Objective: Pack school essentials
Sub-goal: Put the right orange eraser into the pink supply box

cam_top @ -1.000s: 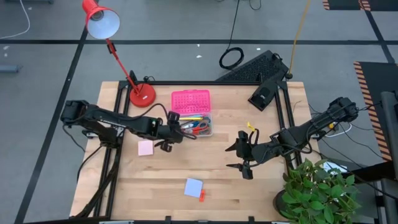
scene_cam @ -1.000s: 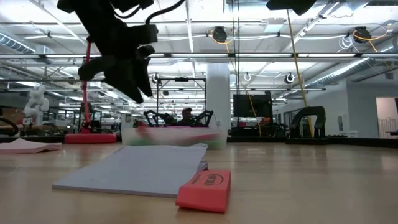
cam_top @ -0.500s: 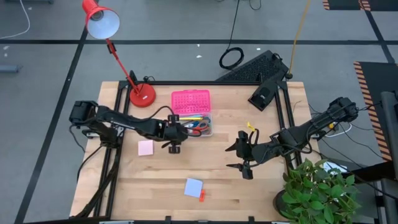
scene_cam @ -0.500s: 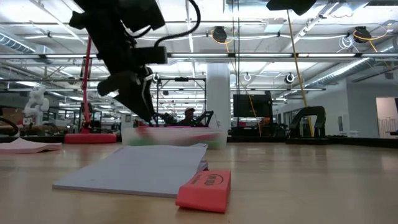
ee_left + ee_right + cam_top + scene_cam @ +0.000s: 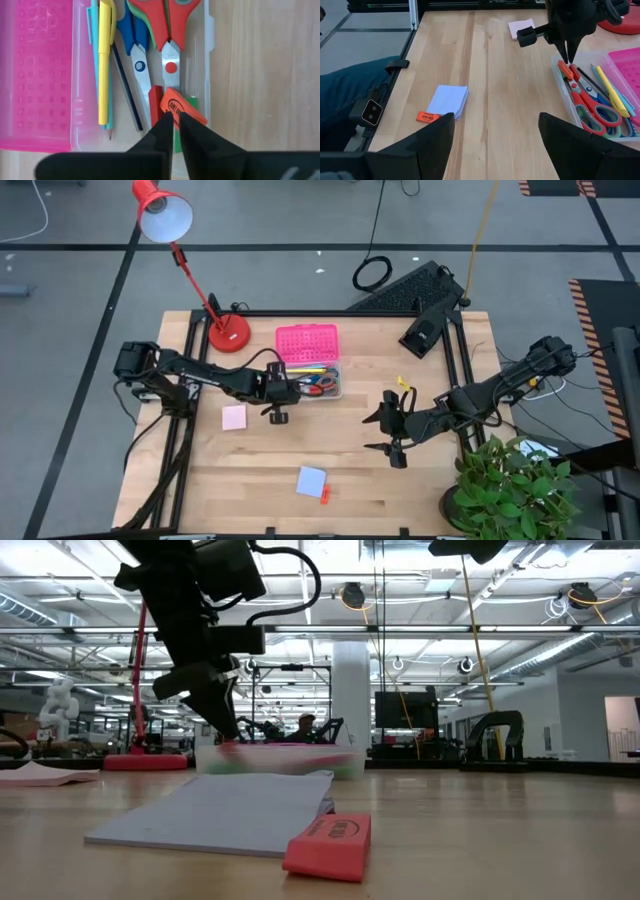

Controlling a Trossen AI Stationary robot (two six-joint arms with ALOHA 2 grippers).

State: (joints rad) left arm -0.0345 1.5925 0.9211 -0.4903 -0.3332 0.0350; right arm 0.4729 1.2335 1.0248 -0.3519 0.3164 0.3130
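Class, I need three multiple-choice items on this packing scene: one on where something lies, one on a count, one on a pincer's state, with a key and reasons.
1. Where does the blue pad lie?
A. Inside the box
B. On the table beside a red eraser
C. Under the lamp

2. How many note pads lie on the table?
A. One
B. Two
C. Four

3. What is the left pincer doing?
A. Shut on an eraser over the box
B. Open above the pink pad
C. Shut on scissors

Key: 1 B, the high view shows pad and eraser side by side. 2 B, one blue, one pink. 3 A, the left wrist view shows its tips pinching the orange-red eraser.
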